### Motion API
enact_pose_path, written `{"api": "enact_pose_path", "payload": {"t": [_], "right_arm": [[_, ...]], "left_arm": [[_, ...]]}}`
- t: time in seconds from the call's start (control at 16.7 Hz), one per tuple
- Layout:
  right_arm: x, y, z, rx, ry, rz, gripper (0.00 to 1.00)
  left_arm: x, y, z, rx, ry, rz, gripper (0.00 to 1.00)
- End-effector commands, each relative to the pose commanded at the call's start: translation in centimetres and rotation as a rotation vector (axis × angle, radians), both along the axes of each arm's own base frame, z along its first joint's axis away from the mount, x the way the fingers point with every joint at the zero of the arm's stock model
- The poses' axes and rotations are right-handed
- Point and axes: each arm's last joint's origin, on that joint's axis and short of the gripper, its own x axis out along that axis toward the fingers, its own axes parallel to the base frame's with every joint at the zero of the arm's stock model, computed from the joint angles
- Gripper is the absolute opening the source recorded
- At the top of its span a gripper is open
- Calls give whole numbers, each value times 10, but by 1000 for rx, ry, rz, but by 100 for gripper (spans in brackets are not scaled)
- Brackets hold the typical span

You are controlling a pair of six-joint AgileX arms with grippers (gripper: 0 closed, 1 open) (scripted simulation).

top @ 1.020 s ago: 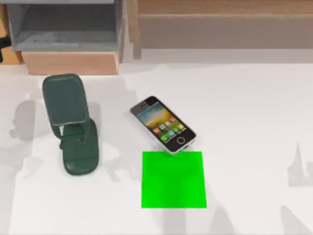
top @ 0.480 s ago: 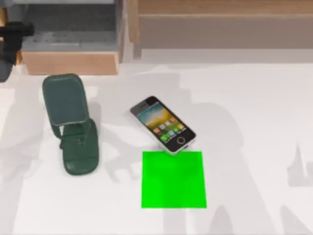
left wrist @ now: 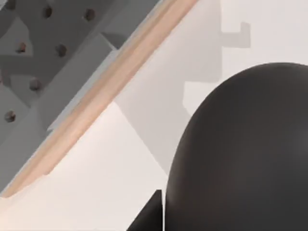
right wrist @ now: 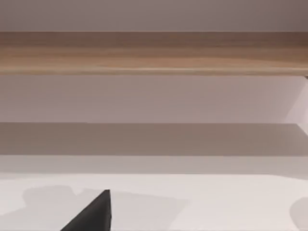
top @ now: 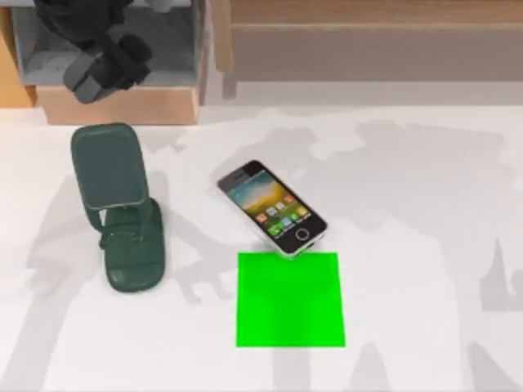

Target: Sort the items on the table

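Landmark: green square [top: 290,299] on table [top: 425,212].

Phone [top: 273,208]: lies flat, screen up, slantwise, its lower corner just touching or overlapping the square's far edge. Judged stiff, thin, light-to-moderate weight, glass face slippery and scratch-prone. Best hold: across the two long silver edges, near mid-length, jaws low to the tabletop. Little height to grip, so a shallow pinch may slip. Avoid pressing on the screen.

Mouse [left wrist: 245,154]: seen close in left wrist view as a dark rounded dome, directly under that camera, wooden shelf edge [left wrist: 103,94] behind it. It appears carried by the left arm, but contact isn't visible. Judged rigid, light, smooth curved shell; sides taper, so a grip too high would squeeze it out. Hold at the widest waist.

Left gripper [top: 106,65]: far from the square, up-left, over the grey shelf unit [top: 114,49] beyond the stand [top: 118,204]. Claw state: cannot tell, fingers masked by arm body and mouse.

Right arm: parked, off to the right of the square; one dark fingertip [right wrist: 94,214] shows at its wrist view, claw state cannot tell.

Stand: upright, left of the square, well apart from phone.
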Motion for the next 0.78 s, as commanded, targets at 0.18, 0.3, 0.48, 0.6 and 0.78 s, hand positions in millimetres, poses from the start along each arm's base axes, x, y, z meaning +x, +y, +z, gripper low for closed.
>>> {"api": "enact_pose_path", "payload": {"t": [0.18, 0.3, 0.48, 0.6, 0.78], "right_arm": [[0, 0, 0, 0, 0, 0, 100], [0, 0, 0, 0, 0, 0, 100], [0, 0, 0, 0, 0, 0, 100], [0, 0, 0, 0, 0, 0, 100], [0, 0, 0, 0, 0, 0, 100]], "left_arm": [[-16, -50, -2, 82, -42, -409, 0], [-29, -81, -10, 141, -60, -687, 0], [-55, -124, -28, 227, -75, -1106, 0], [-73, -148, -45, 278, -72, -1378, 0], [-103, -176, -75, 333, -44, -1752, 0]]}}
